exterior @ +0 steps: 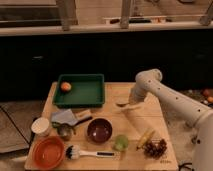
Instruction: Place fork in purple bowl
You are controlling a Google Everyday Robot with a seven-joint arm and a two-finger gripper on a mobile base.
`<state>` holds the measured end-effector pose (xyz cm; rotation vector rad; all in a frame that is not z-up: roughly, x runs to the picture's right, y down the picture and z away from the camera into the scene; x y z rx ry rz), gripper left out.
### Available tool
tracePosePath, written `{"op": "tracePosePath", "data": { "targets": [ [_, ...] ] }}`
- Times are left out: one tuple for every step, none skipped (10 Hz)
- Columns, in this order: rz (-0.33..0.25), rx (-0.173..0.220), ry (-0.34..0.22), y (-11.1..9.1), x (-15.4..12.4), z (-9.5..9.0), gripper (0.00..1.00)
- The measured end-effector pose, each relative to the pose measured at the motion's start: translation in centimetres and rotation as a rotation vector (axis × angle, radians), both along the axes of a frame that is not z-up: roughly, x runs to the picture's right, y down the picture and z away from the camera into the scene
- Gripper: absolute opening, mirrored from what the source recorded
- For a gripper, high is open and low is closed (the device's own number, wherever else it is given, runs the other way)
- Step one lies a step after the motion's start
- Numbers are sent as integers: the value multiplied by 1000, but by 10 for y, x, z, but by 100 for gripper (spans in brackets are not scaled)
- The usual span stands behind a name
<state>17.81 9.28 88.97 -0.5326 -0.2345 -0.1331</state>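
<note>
The fork [128, 105], slim with a pale handle and a darker head pointing left, sits in my gripper [134, 103] over the right middle of the wooden table [150, 117], just above the surface. The gripper hangs from the white arm that reaches in from the right and is shut on the fork's handle end. The purple bowl [99, 130] stands empty on the table, to the front left of the gripper and clearly apart from it.
A green tray [82, 95] holding an orange [65, 86] sits at the back left. An orange bowl [48, 152], white cup [40, 126], brush [90, 153], dark-handled utensil [80, 121], green fruit [120, 142], banana [145, 138] and grapes [156, 148] lie along the front.
</note>
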Motion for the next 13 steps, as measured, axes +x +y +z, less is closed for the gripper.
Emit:
{"op": "tracePosePath", "data": {
  "targets": [
    [-4,4,-1,-1,-1,-1,3],
    [-5,5,-1,-1,-1,-2,3],
    [-7,6,-3,-2,-2,-3,3],
    [-12,7,-5,-2,-3,-4,3],
    [-18,9,-9,-3,-4,-6,3],
    [-26,9,-14,-3,-6,-7,3],
    [-37,11,-21,-4,-8,-9,3],
    [-50,14,-28,-6,-10,-12,3],
    [-57,16,-32,-7,-11,-14,3],
    [-65,19,-38,-9,-13,-16,3],
    [-75,23,-43,-11,-15,-20,3],
    [-82,25,-47,-12,-16,-22,3],
    [-90,29,-51,-14,-18,-25,3]
  ]
}}
